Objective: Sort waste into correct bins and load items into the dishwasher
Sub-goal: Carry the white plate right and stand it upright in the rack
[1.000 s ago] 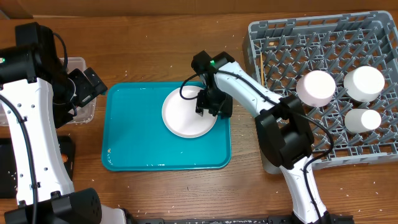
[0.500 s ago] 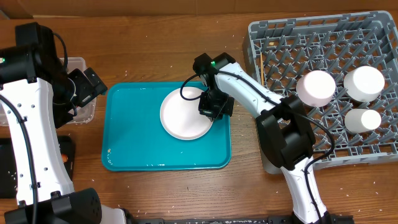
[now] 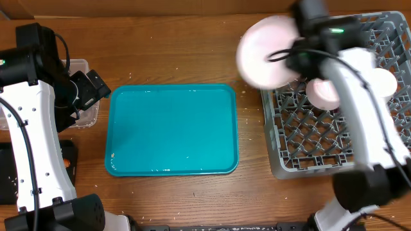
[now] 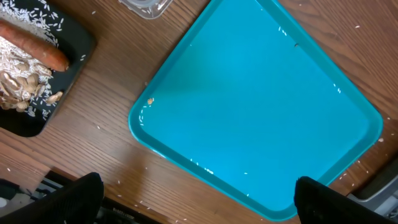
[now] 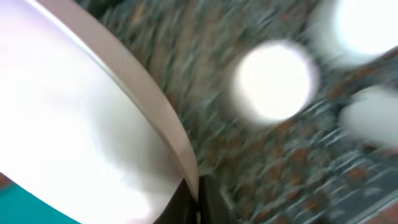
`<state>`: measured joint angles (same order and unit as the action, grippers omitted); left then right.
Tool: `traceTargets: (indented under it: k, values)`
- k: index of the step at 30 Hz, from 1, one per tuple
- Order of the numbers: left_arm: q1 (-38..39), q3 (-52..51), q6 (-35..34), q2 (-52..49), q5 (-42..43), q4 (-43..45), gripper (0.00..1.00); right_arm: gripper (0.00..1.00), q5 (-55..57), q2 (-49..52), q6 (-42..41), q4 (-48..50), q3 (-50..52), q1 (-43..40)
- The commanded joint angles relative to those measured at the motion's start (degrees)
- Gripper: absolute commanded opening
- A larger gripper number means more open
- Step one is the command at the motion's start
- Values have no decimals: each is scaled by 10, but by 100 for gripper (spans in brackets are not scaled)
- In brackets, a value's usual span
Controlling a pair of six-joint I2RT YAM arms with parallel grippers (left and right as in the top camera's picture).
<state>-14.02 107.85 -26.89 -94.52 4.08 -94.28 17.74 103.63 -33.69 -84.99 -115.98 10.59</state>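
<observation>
Black tray (image 4: 38, 122): near left, carrot (image 4: 36, 45) lying in it
Left gripper (image 4: 198, 186): jaws wide apart, empty, above teal tray (image 3: 172, 131)
Right gripper (image 3: 297, 59): clamped on plate (image 3: 262, 51) rim, blurred, over rack's (image 3: 321, 142) far left corner

1. The desk (image 3: 173, 58) is wood with a plain grain and a dull satin finish.
2. The teal tray (image 3: 172, 131) is smooth, glossy plastic, with pale glints along its rim.
3. The plate (image 3: 263, 51) looks white and smooth with a soft sheen. Blur hides any finer detail.
4. The rack (image 3: 308, 141) is matt grey moulded plastic.
5. The tub (image 4: 145, 5) is clear plastic.
6. The black tray (image 4: 79, 48) has a matt black surface, probably plastic.
7. The carrot (image 4: 37, 50) has smooth, faintly shiny orange skin.
8. The left arm (image 3: 32, 147) has a glossy white plastic shell and matt black joints.
</observation>
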Motion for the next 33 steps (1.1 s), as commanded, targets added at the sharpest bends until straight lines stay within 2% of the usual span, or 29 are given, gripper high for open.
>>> traceTargets:
  k: [1,8,13,24,33]
  values:
    - [-2,-2,-6,-1,0,0,100,4,111,0,64,48,2,-45]
    - [-2,-2,-5,-1,0,0,100,4,191,19,119,136,32,-61]
    - [-2,-2,-6,-1,0,0,100,4,197,33,125,176,50,-59]
    - [-2,-2,-5,-1,0,0,100,4,203,93,125,186,75,-48]
    - [-2,-2,-5,-1,0,0,100,4,227,98,125,184,80,-22]
